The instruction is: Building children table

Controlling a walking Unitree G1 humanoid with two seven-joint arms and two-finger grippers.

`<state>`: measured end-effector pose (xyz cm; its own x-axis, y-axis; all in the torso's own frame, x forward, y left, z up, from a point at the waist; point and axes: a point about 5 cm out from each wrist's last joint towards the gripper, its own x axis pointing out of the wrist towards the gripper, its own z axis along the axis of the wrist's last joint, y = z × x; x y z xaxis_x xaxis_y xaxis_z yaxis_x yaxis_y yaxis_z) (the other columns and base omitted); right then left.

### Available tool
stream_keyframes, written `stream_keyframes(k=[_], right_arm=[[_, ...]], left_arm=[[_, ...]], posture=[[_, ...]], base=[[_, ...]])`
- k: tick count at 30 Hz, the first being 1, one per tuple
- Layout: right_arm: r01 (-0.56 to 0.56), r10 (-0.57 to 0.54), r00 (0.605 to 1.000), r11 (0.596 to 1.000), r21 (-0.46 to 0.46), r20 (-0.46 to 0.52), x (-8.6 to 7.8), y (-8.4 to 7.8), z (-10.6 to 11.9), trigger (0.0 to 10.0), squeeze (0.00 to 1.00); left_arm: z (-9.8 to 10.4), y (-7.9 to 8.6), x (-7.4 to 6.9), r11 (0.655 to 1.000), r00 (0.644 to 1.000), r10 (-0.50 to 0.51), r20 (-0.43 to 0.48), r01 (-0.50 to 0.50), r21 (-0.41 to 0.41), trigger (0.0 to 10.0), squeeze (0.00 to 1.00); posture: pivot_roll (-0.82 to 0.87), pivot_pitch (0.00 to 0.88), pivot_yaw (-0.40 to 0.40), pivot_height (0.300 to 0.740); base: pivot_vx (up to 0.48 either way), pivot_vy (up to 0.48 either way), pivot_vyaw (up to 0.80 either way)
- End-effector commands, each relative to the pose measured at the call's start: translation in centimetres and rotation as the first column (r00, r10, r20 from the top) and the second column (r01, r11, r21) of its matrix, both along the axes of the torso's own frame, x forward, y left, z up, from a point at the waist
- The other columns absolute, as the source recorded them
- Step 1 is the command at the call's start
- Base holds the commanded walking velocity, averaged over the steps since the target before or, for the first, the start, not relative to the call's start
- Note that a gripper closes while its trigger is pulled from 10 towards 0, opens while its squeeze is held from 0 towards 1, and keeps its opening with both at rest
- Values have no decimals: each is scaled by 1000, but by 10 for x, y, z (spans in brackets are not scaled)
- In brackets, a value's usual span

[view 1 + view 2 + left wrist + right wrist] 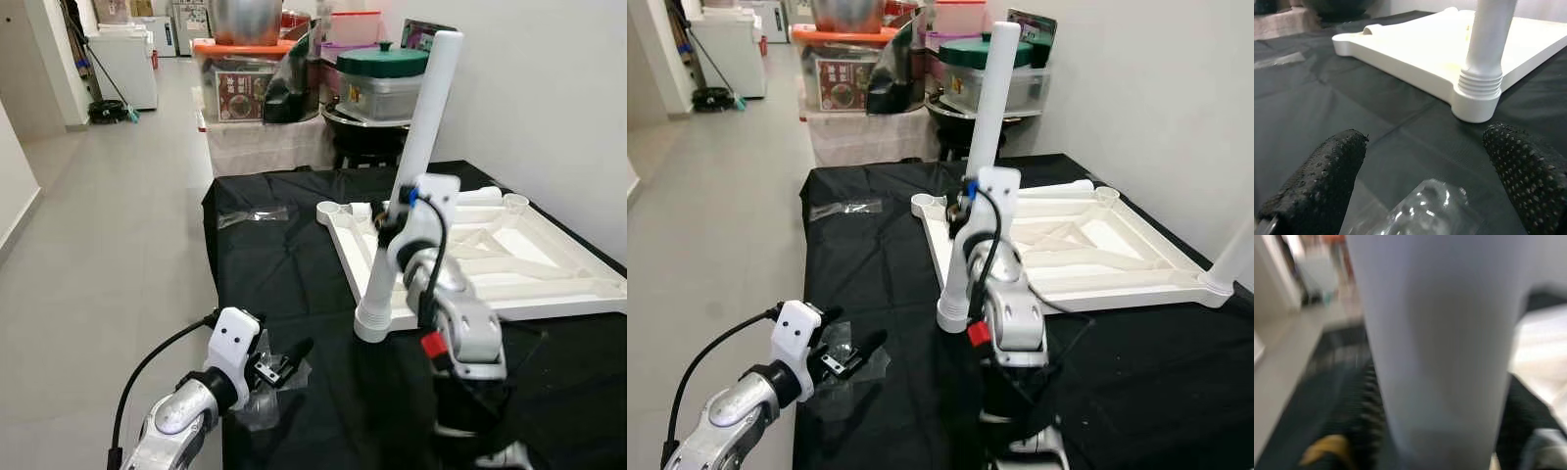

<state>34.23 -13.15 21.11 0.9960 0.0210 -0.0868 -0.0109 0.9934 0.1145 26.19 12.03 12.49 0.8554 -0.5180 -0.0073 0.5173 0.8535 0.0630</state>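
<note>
a white plastic children's table top point(509, 257) lies upside down on a black cloth point(284, 284) that covers the work surface, its ribbed underside facing up. a white table leg point(409, 186) stands in the near corner socket of the top, leaning slightly, its ridged collar seated at the corner. the right gripper point(390, 217) is raised against the middle of this leg; in the right wrist view the leg sits directly in front of the camera, blurred, with dark finger shapes on both sides, so the gripper appears closed around the leg. the left gripper point(284, 360) is low at the near left edge of the cloth, its two black fingers point(1317, 181) spread apart and gripping nothing, with a crumpled clear plastic bag point(1425, 208) lying on the cloth between and beneath them. another clear plastic bag point(253, 214) lies flat farther back on the cloth. behind the work surface stand stacked storage boxes point(240, 83) and a green-lidded container point(382, 80).
</note>
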Motion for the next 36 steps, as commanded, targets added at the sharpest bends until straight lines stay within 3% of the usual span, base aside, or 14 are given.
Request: stream_keyframes(k=[1, 2, 3, 4, 7, 8, 10, 15, 18, 20, 21, 23, 24, 36], right_arm=[[17, -17, 1000, 1000, -23, 0, 0, -12, 3, 10000, 1000], [17, -17, 1000, 1000, -23, 0, 0, -12, 3, 10000, 1000], [-17, 19, 999, 997, -76, 30, 1, -16, 5, 10000, 0], [-41, 47, 998, 993, -115, 48, 2, -18, 7, 10000, 0], [-305, 335, 933, 930, -207, 131, -1, -39, 8, 10000, 0], [-305, 335, 933, 930, -207, 131, -1, -39, 8, 10000, 0], [-417, 466, 875, 864, -281, 133, -4, -62, 12, 10000, 0], [-468, 522, 841, 834, -293, 143, -4, -69, 18, 10000, 0], [-564, 620, 770, 771, -297, 148, 1, -76, 28, 10000, 0], [-554, 613, 775, 777, -299, 157, 10, -79, 31, 10000, 0], [-556, 617, 770, 774, -304, 162, 12, -81, 31, 5412, 0], [-551, 611, 774, 779, -300, 165, 15, -82, 31, 5412, 0], [-560, 619, 767, 775, -294, 170, 17, -83, 31, 0, 0], [-607, 664, 722, 743, -281, 196, 19, -92, 32, 0, 0]], left_arm=[[0, 1, 0, 1000, 1000, 2, -11, -2, -1, 10000, 0], [0, 1, 0, 1000, 1000, 2, -11, -2, -1, 10000, 0], [-1, 1, -1, 1000, 1000, 3, -12, -3, 0, 10000, 0], [-1, 1, -1, 1000, 1000, 3, -12, -3, 0, 10000, 0], [0, 2, -2, 1000, 1000, 7, -8, -7, -5, 10000, 0], [0, 2, -2, 1000, 1000, 7, -8, -7, -5, 10000, 0], [-1, 4, -2, 1000, 1000, 12, -10, -12, -3, 10000, 0], [-1, 4, -2, 1000, 1000, 9, -12, -9, -1, 10000, 0], [1, 2, 1, 1000, 1000, 3, -2, -3, 0, 10000, 0], [2, 3, 2, 1000, 1000, 6, 2, -6, 2, 10000, 0], [2, 4, 2, 1000, 1000, 6, 2, -6, 2, 10000, 0], [2, 4, 1, 1000, 1000, 6, 2, -6, 4, 10000, 0], [2, 4, 1, 1000, 1000, 7, 2, -7, 5, 10000, 0], [0, 3, 0, 1000, 1000, 6, 1, -6, 6, 10000, 0]], posture=[[63, 0, -50, 740], [63, 0, -50, 740], [65, 0, -56, 740], [65, 0, -56, 740], [81, 0, -64, 740], [81, 0, -64, 740], [71, 0, -60, 740], [72, 0, -59, 740], [84, 0, -62, 740], [86, 0, -64, 740], [86, 0, -64, 740], [89, 0, -67, 740], [96, 0, -71, 740], [85, 0, -67, 740]], base=[[0, 0, 0], [0, 0, 0], [0, 0, 0], [0, 0, 0], [0, 0, 0], [0, 0, 0], [0, 0, 0], [0, 0, 0], [0, 0, 0], [0, 0, 0], [0, 0, 0], [0, 0, 0], [0, 0, 0], [0, 0, 0]])
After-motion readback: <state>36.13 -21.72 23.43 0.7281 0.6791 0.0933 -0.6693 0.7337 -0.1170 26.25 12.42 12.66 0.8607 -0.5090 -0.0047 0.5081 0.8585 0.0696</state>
